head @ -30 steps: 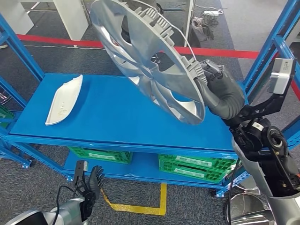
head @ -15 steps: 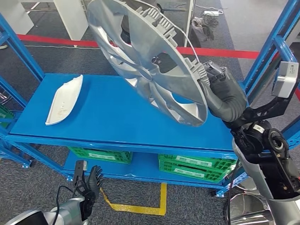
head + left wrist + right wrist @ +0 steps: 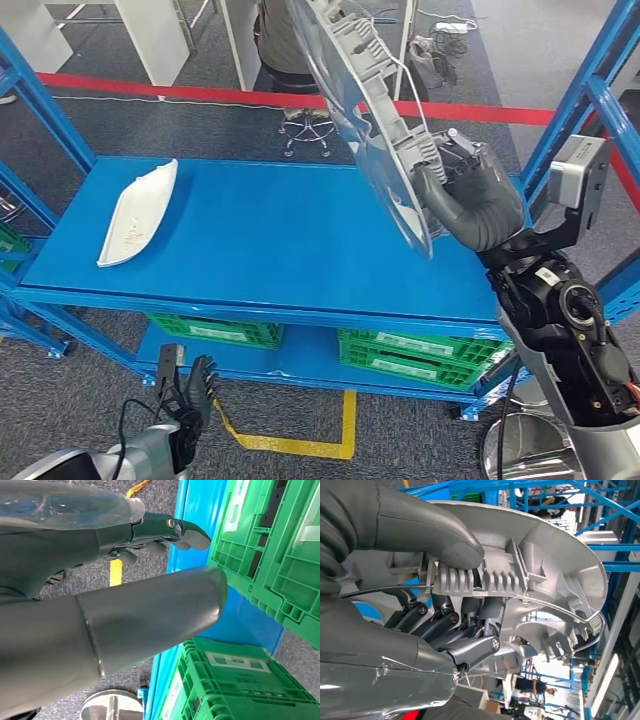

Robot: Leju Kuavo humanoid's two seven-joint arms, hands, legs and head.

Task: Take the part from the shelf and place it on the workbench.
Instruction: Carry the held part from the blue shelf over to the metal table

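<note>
We have the round silver plastic wheel cover [image 3: 362,110] up off the blue steel shelf [image 3: 264,240], held in the air above the shelf's right end, tilted nearly edge-on to the head camera. Step in hand, as we judge it: carry the part clear of the rack and over to the workbench, which we do not see from here.

Right hand [image 3: 472,200] grips the cover at its lower rim. In the right wrist view the thick thumb [image 3: 444,535] presses on the ribbed clip ring at the back, the dark fingers [image 3: 471,647] curl under from the opposite face; rim is pinched between them, wire retaining ring running just beside the thumb.

To do it well: keep the pinch firm, since the broad disc hangs far out from the grip and will lever on it. We should swing slowly, minding the blue upright post [image 3: 581,100] near the right wrist.

Left hand [image 3: 192,395] hangs low by the shelf's front-left corner, fingers loosely apart, holding nothing.

A white curved plastic trim piece [image 3: 136,212] lies near the shelf's left end.
</note>
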